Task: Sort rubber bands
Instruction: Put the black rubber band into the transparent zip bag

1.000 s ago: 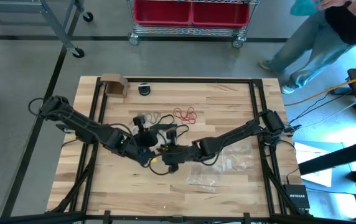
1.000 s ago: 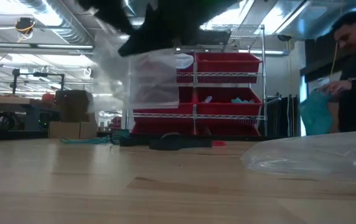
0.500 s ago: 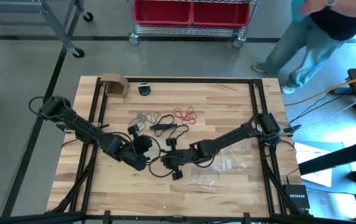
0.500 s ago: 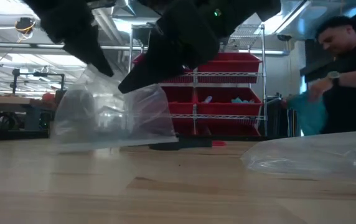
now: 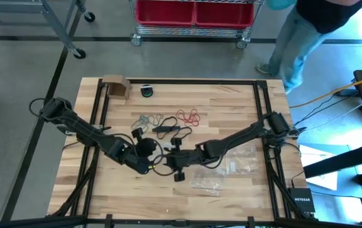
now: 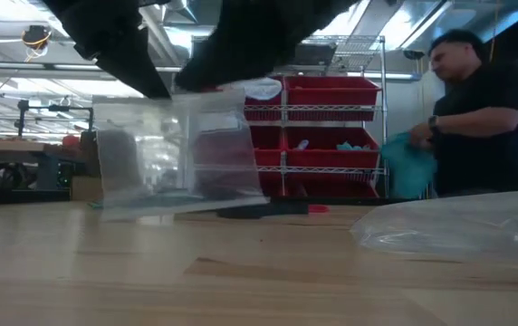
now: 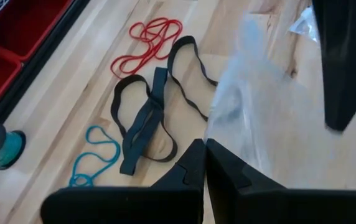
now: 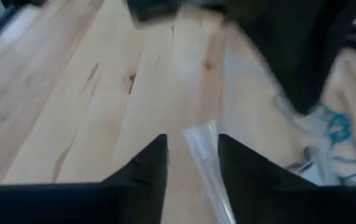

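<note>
Pinching bag (image 7: pixel 252 118), left tool (image 7: pixel 204 163), bands (image 7: pixel 147 118) beyond

Light is bright and even on the wooden table (image 5: pixel 231 101) in the high view, with a strong bluish-white glare on the floor at the right edge. Shadows under the arms are faint and soft. In the low view, ceiling lamps (image 6: pixel 69 27) glow behind the table; the arms at the top read as black shapes against them, and the clear bag (image 6: pixel 173 154) is hazy, with pale reflections. The near tabletop there is soft and out of focus. The right wrist view is heavily blurred throughout. The left wrist view is sharper on the rubber bands (image 7: pixel 147 106), while the clear plastic beside them smears.
</note>
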Robot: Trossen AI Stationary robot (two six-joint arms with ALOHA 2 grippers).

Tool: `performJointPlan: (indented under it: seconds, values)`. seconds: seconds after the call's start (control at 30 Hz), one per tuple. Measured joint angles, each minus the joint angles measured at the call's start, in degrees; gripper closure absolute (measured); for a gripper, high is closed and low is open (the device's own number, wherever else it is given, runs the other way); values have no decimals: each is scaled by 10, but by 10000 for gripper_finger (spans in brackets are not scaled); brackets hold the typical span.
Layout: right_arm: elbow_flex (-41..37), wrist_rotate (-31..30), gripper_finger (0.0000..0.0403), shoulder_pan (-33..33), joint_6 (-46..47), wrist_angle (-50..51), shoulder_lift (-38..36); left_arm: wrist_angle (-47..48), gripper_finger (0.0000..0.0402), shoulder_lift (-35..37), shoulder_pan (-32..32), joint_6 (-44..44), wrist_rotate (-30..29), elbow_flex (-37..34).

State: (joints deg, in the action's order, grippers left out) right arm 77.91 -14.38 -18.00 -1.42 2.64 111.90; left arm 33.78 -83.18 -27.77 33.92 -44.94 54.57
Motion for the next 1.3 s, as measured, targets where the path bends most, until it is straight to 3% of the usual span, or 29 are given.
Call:
performJointPlan:
  seconds: [0.13,0.37,0.57,0.77,0.87,1.3]
  values:
    - [0,0,238,0,-13,37,-42,0,401,0,0,2,0,0]
    - [0,-11,233,7,-19,153,-121,5,401,0,-1,6,2,0]
    - [-6,-9,233,62,-48,262,-129,18,401,0,-4,9,2,0]
    - [-81,59,233,154,-129,229,-126,42,401,0,-12,18,43,0]
    - [-116,60,232,187,-139,199,-125,58,401,0,-18,35,50,0]
    - [-134,132,220,226,-154,139,-77,59,401,0,-21,68,72,0]
